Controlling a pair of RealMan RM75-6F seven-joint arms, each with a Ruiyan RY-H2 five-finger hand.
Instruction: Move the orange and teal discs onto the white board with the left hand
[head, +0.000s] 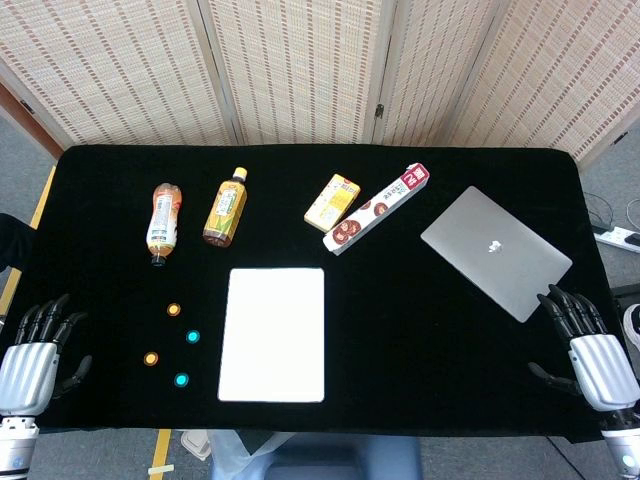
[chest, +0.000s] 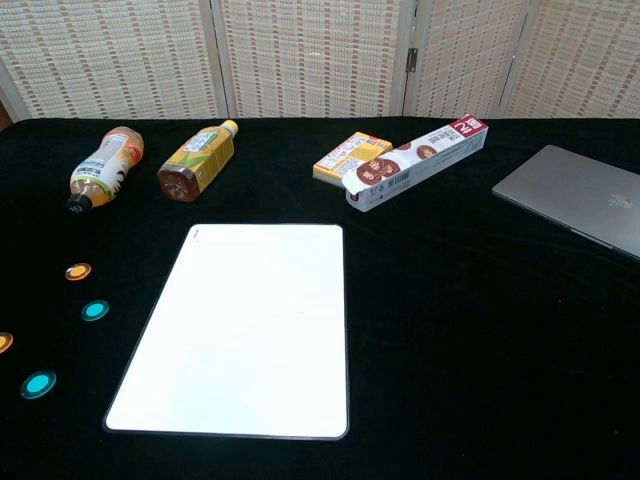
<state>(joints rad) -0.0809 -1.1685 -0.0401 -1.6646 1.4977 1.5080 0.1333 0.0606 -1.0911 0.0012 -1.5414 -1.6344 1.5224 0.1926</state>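
Your table (head: 400, 330) wears a black cloth. On it, near you, lies the white board (head: 272, 334), flat; left of it sit two orange discs (head: 173, 310) and two teal discs (head: 192, 337), all apart from the board. Farther back lie two bottles (head: 164, 221) on their sides, a yellow box (head: 332, 202) touching a long carton (head: 377, 208), and a closed laptop (head: 496, 251) at right

On my black worktop (head: 420, 330) lie two bottles (head: 164, 222) (head: 226, 208), a yellow box (head: 333, 202), a long carton (head: 377, 209), perhaps biscuits, and a closed laptop (head: 496, 250).
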